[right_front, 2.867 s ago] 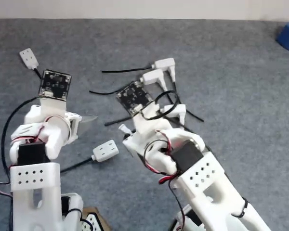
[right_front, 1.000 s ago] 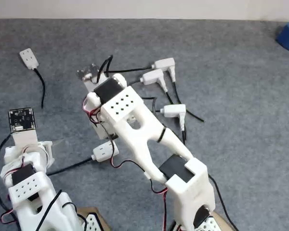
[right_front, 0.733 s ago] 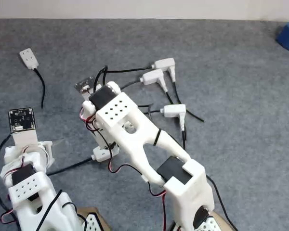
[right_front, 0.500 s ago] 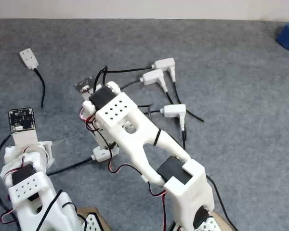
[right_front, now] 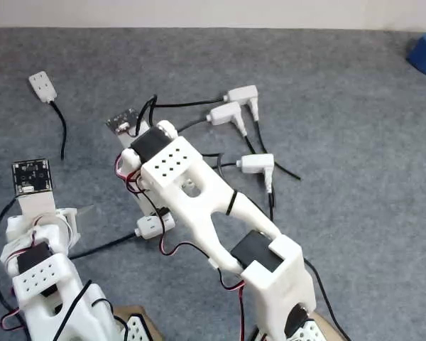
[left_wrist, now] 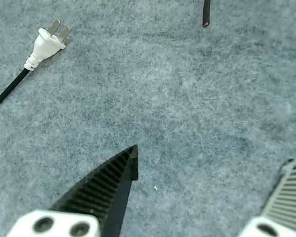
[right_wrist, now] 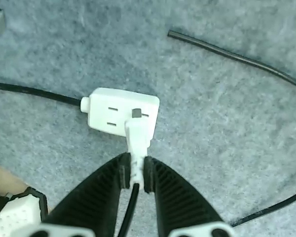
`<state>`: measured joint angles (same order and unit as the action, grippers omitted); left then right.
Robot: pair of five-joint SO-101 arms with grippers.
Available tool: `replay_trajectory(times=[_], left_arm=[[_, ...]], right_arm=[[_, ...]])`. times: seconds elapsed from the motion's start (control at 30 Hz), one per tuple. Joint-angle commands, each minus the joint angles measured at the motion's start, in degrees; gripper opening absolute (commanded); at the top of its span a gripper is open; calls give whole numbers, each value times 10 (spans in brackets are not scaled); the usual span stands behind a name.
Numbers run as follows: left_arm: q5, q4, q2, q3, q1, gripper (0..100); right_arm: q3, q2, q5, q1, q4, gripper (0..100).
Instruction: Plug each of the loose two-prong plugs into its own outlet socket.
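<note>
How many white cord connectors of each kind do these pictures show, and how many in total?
Outlet sockets: 5, the far outlet socket, the near outlet socket and three with plugs in them.
Two-prong plugs: 5, the loose plug, the held plug in the right gripper and three already in sockets.
Connectors of unclear kind: 0.
Total: 10.
</note>
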<state>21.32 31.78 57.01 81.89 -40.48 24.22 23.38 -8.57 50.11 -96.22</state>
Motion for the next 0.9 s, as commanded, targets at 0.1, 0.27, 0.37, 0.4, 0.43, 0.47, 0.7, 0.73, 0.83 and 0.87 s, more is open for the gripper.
replay_trajectory(times=[0.1, 0.27, 0.37, 0.4, 0.43, 0.47, 0.7, 0.73, 0.83, 0.87], left_arm=[[5, -9, 10, -2, -1, 415], [5, -10, 10, -2, -2, 415], [5, -9, 10, -2, -2, 415], [5, -9, 10, -2, -2, 415], [5, -9, 10, -2, -2, 415], [5, -9, 10, -2, -2, 415], [5, -9, 10, -2, -2, 415], [5, -9, 10, -2, -2, 415], [5, -10, 10, -2, -1, 415], [5, -11, 10, -2, -1, 415]], right_arm=[[12, 30, 10, -1, -10, 8], [19, 24, 10, -7, -20, 8], [50, 16, 10, -16, -46, 8], [59, 13, 10, -18, -49, 8], [67, 7, 11, -19, -49, 8], [73, 2, 11, -19, -49, 8], [65, -15, 12, -17, -50, 8], [54, -17, 13, -16, -50, 8], [30, -17, 14, -15, -50, 8], [25, -17, 17, -15, -50, 8]])
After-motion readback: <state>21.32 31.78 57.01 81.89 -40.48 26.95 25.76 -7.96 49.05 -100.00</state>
